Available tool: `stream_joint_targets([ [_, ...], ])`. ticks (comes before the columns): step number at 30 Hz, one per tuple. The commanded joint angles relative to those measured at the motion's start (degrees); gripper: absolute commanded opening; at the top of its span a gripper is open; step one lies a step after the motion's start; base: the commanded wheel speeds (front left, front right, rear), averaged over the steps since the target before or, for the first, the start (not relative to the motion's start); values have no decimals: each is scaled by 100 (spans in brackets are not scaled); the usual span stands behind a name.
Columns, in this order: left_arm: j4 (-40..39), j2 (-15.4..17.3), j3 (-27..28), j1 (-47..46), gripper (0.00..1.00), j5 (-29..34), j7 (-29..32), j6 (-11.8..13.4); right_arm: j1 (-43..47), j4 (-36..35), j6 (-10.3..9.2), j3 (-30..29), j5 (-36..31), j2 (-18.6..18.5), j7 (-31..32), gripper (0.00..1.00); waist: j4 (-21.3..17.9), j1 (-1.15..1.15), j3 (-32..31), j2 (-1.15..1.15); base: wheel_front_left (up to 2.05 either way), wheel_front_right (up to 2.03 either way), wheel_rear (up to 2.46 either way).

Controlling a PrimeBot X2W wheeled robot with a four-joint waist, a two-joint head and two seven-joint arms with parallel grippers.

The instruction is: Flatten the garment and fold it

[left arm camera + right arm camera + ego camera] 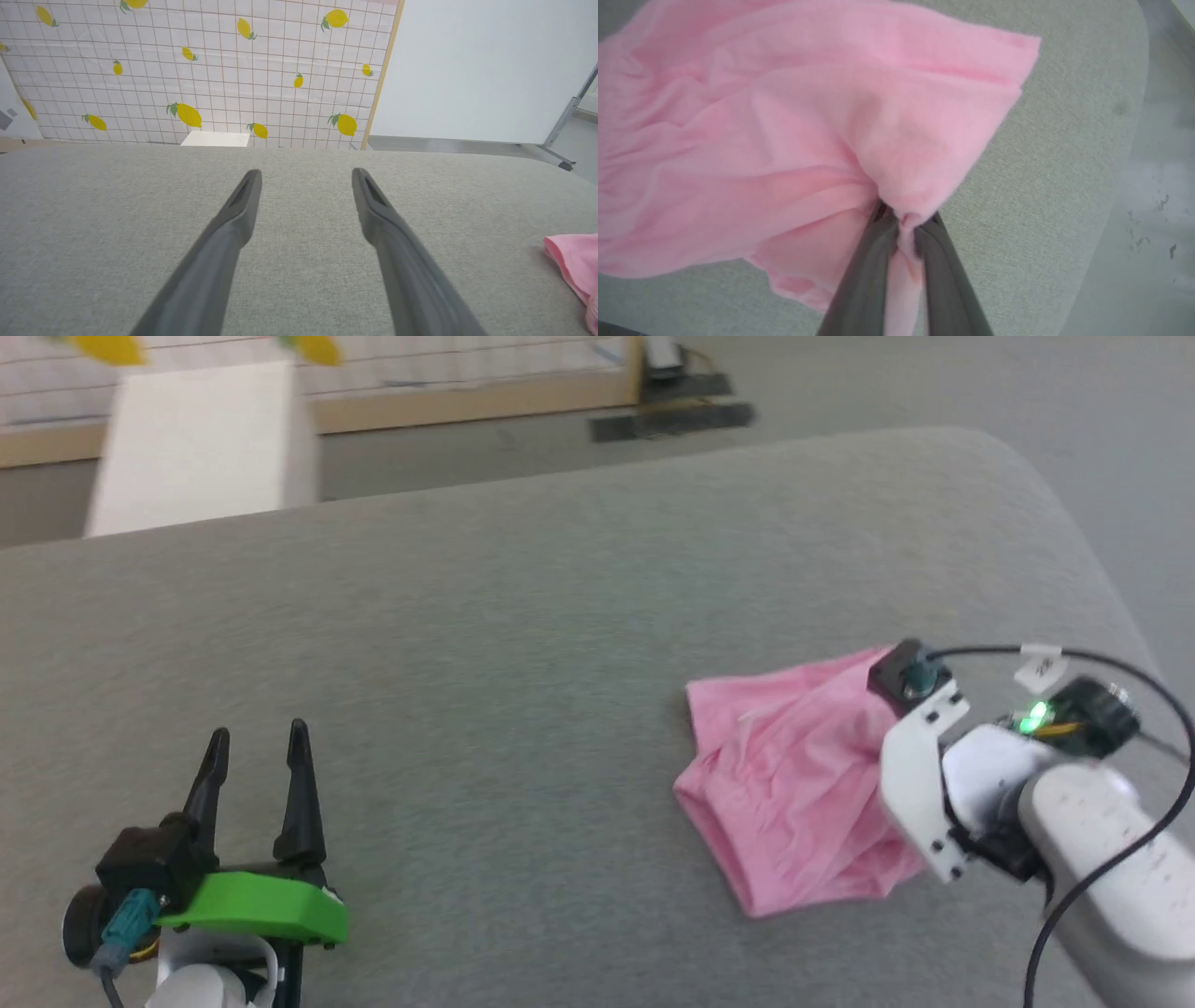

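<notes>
The garment [784,784] is lying bunched at the lower right of the head view on the grey cushion [513,616], with the right gripper [906,221] pinching a fold at its right edge. The left gripper [259,735] is sitting spread open, empty, at the lower left, well apart, so the right arm's way nearer. Waistband and long axis are hiding in the crumple.
</notes>
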Motion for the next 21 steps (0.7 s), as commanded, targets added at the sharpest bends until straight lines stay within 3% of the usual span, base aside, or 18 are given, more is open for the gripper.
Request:
stream_joint_targets([
  [1,-57,65,0,-64,100,67,10,26,-223,62,-10,91,58,-115,-71,0,-882,0,445,38,0,0,0],
  [8,-445,326,64,-248,100,143,228,64,-897,590,-10,53,94,-518,-400,0,-1186,0,1090,38,0,0,0],
  [16,-1149,746,241,-333,100,251,627,130,-1340,1240,-10,-595,-250,-797,-846,0,-1035,0,1877,38,0,0,0],
  [21,-1545,953,425,-291,100,248,856,202,-1607,1608,-10,-1158,-488,-783,-1142,0,-937,0,2254,38,0,0,0],
])
